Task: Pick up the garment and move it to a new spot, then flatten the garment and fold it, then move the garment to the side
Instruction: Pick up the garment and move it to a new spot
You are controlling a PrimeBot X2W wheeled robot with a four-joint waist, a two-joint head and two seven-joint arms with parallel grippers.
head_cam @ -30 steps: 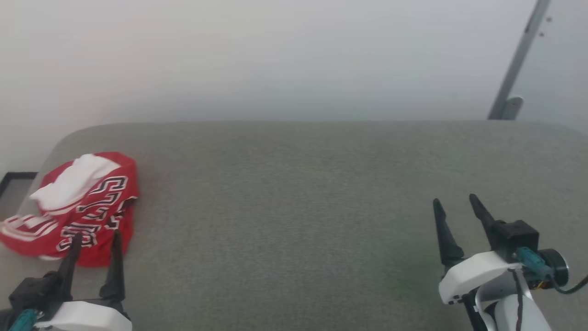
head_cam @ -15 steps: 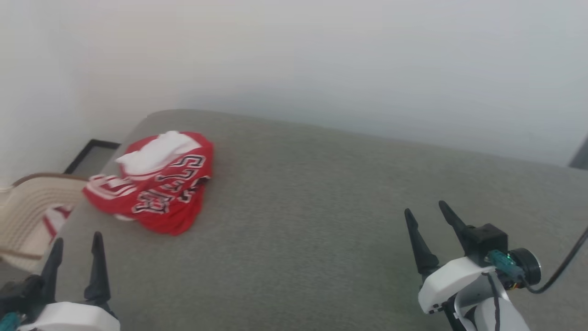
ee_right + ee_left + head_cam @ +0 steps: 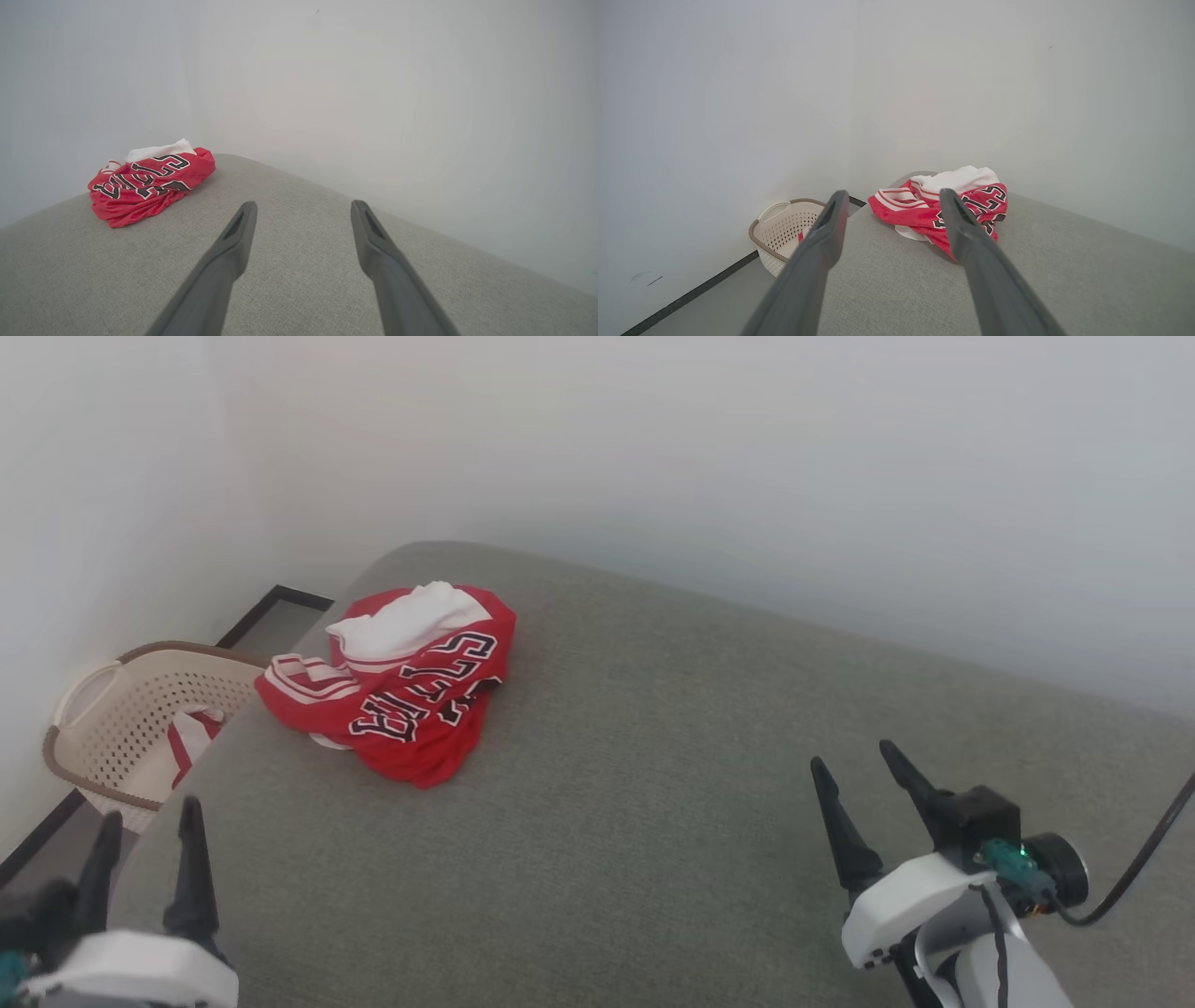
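Left claw (image 3: 151, 808) wide, empty | right claw (image 3: 851, 752) wide, empty | garment (image 3: 415, 758) crumpled, lettering (image 3: 425, 683) partly folded under

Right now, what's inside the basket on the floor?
A red-and-white cloth lies in the basket. The grey surface covers part of both, so the rest stays hidden.

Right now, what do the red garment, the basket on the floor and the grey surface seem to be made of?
The garment: probably thin synthetic knit with a slight sheen; it lies in limp, soft folds. The basket: looks like moulded plastic, matt beige, with regular holes and a brown rim. The grey surface: seems to be woven cloth, matt, with a fine weave visible.
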